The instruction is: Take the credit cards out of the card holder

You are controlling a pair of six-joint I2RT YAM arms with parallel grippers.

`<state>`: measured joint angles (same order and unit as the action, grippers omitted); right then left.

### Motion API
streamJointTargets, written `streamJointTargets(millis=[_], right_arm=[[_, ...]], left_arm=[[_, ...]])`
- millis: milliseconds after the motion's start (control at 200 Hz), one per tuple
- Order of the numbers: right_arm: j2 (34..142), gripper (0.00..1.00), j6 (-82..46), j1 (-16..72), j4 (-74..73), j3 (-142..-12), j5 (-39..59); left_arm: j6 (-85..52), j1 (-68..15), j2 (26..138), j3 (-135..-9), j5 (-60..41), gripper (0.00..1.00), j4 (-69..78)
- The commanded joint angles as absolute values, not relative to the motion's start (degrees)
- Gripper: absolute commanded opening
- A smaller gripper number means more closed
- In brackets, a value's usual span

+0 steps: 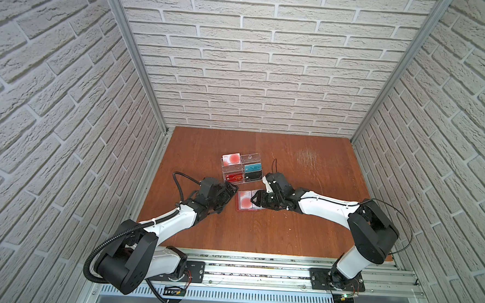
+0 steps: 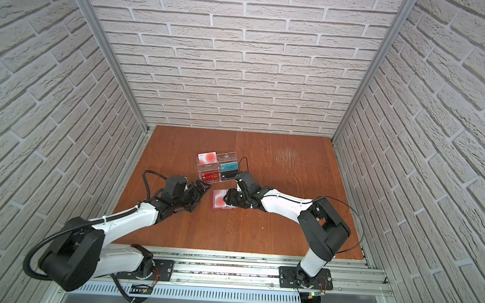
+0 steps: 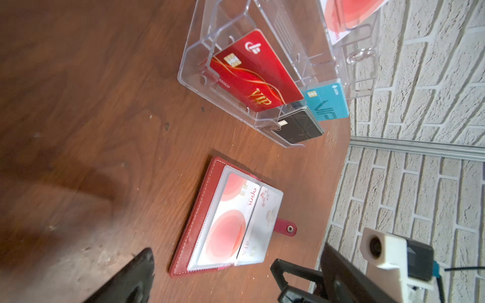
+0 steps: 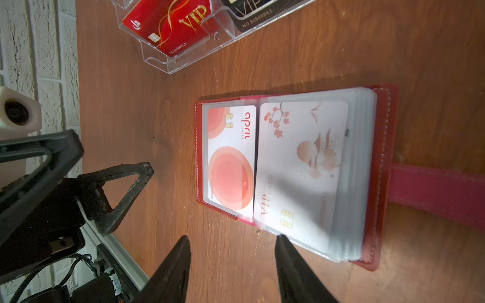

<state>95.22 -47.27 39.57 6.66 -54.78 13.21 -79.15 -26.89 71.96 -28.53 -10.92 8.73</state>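
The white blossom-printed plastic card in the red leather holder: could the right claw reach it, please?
Probably yes: the right claw hangs open beside the white blossom-printed plastic card, nothing between them.

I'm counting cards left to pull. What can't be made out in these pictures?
Stacked sleeves of the card holder: right wrist view shows only their edges under the blossom card; further cards cannot be told.
That card's page, both top views: mostly covered by the right gripper.
Snap tab, right wrist view: blurred, cut by the frame edge.
Acrylic rack, right wrist view: back tiers cut off by the frame.
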Motion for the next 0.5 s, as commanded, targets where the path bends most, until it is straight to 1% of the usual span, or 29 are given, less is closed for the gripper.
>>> streamJointTargets(millis=[0,205,495], right_arm=[[95.68,0.55,-47.87,39.38,3.41,-54.43,14.41],[98.23,0.55,-48.43,39.12,1.16,-55.28,15.91],[100.30,0.55,-48.68,37.97,-2.09,-54.74,17.33]], left_arm=[[-79.26,-26.54,73.13,-30.56,-12.25,0.98,10.71],[-79.65,-27.93,76.52,-34.58,-12.55,0.98,11.29],[-81.24,-29.63,83.98,-37.59,-13.01,0.98,16.19]])
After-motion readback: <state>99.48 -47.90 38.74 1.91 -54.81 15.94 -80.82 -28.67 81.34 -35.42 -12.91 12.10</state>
